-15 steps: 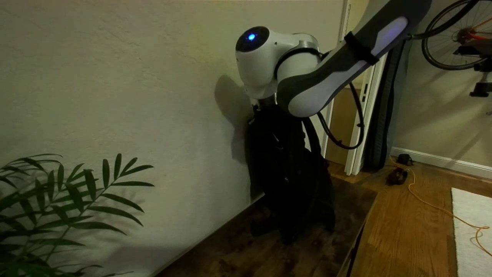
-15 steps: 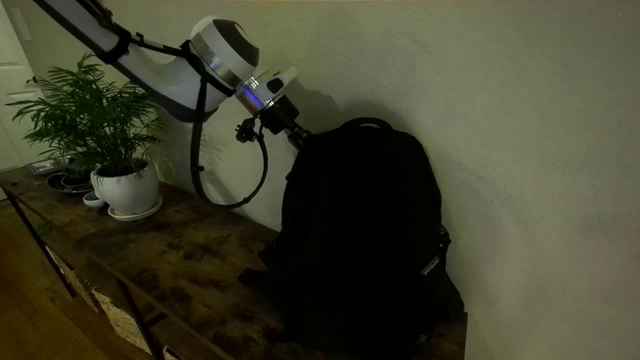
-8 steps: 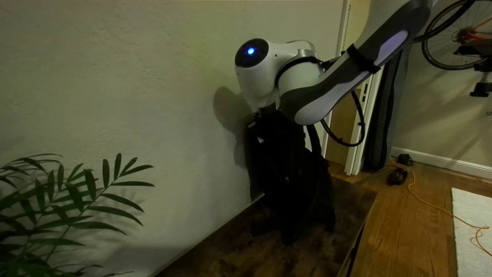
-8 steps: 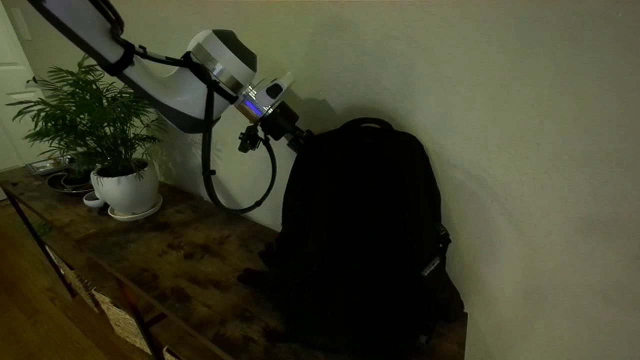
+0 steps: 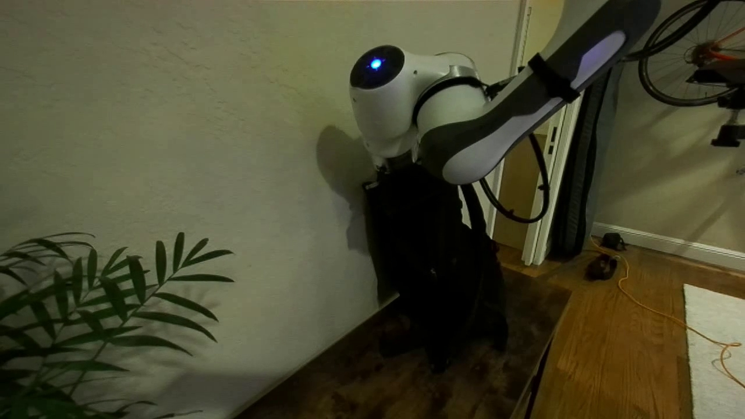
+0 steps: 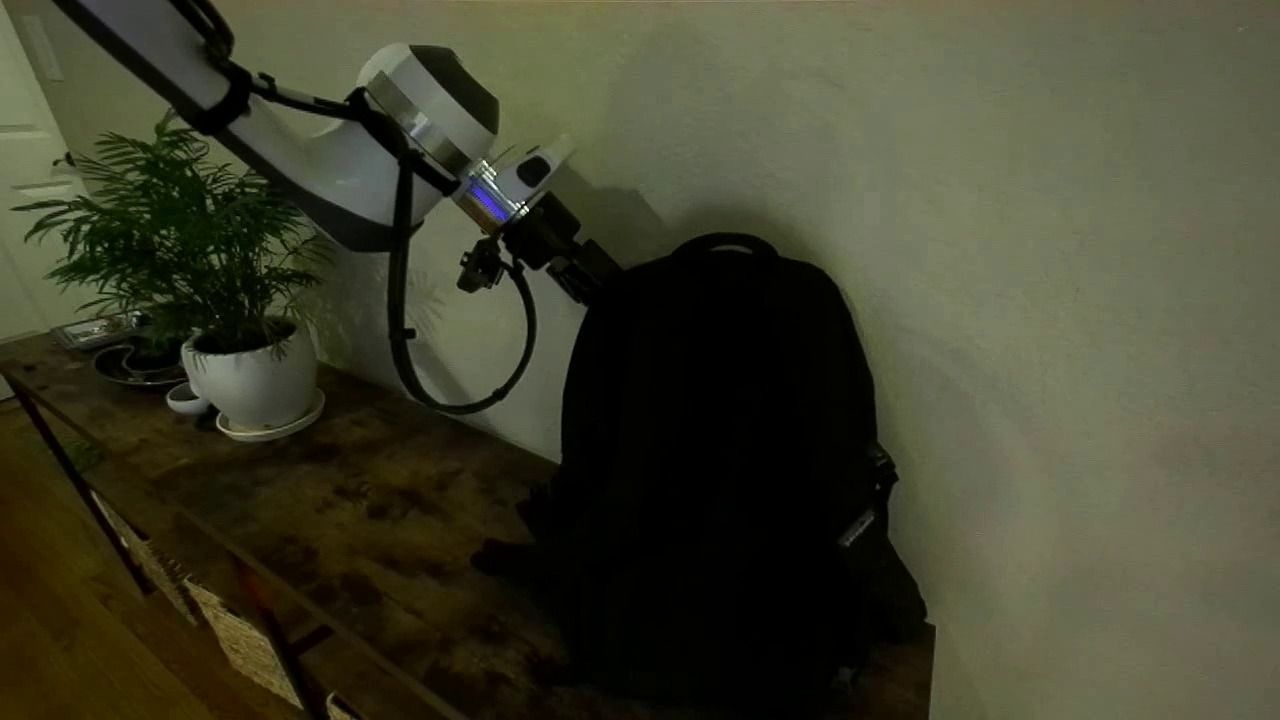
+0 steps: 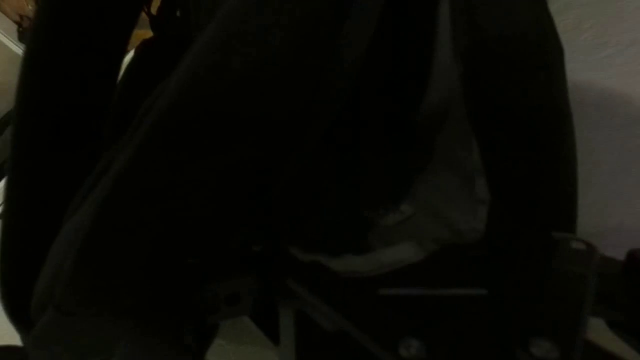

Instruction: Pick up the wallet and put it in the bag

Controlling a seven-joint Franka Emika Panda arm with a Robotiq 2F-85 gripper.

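Note:
The bag (image 6: 720,450), a tall black backpack with a loop handle (image 6: 725,243), stands against the wall and is seen in both exterior views. My gripper (image 6: 588,272) points down into its top from the side, with the jaws spread wide and the tips hidden by the black fabric. In the wrist view the bag's dark opening (image 7: 250,125) fills most of the picture, with a greyish lining (image 7: 447,195) inside it. Nothing shows gripped, though that view is very dark. The wallet is hidden from every view.
The bag rests on a dark wooden bench (image 6: 380,500). A plant in a white pot (image 6: 255,380) stands farther along it, beside a small white bowl (image 6: 187,399). The wall (image 5: 233,145) runs close behind the bag and the gripper.
The arm dips, then rises slightly and draws back. My jaws have spread from nearly shut. A pale streak below the gripper has gone from sight. The bag's top has shifted slightly.

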